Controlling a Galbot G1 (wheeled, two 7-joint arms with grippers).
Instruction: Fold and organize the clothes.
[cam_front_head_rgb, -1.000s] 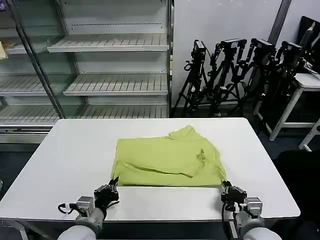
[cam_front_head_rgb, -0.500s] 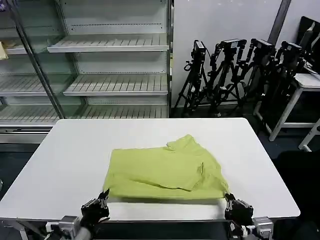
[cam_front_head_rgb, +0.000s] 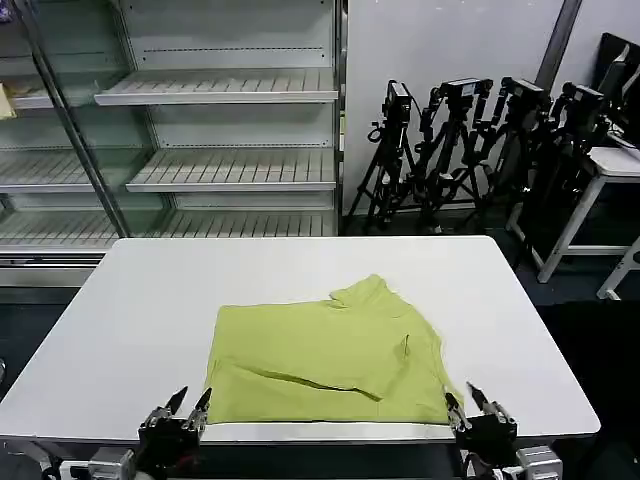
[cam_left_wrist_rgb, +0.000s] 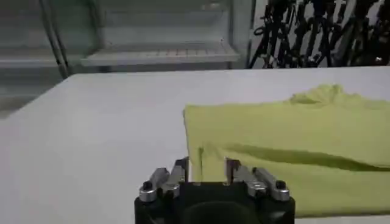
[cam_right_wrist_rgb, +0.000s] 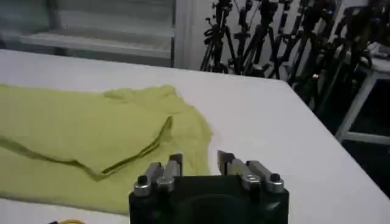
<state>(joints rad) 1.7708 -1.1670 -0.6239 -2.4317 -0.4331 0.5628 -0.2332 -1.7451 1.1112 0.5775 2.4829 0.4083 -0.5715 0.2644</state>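
Three views give us different shares of the scene. From the head camera we see the whole white table (cam_front_head_rgb: 130, 320), the lime T-shirt (cam_front_head_rgb: 325, 360) lying folded toward its near edge, and behind it grey slatted shelves (cam_front_head_rgb: 220, 85) and a cluster of black tripods (cam_front_head_rgb: 470, 150). From the left wrist we look low across the tabletop and catch a long shadowed fold running across the shirt (cam_left_wrist_rgb: 286, 152), which from above reads as a faint crease. From the right wrist we see a flap of cloth with a raised, curling edge lying over the layer beneath (cam_right_wrist_rgb: 103, 134).

We find the fabric thin, soft and unprinted, roughly rectangular with a rumpled bump at its far edge. The table is smooth and matte, with rounded corners.

We see the left gripper (cam_front_head_rgb: 188, 402) at the table's near edge, just beside the shirt's near left corner, its slim pointed metal fingers apart and holding nothing. We see the right gripper (cam_front_head_rgb: 465, 402) at the near right corner, fingers likewise spread and empty; whether either tip touches the cloth we cannot tell.
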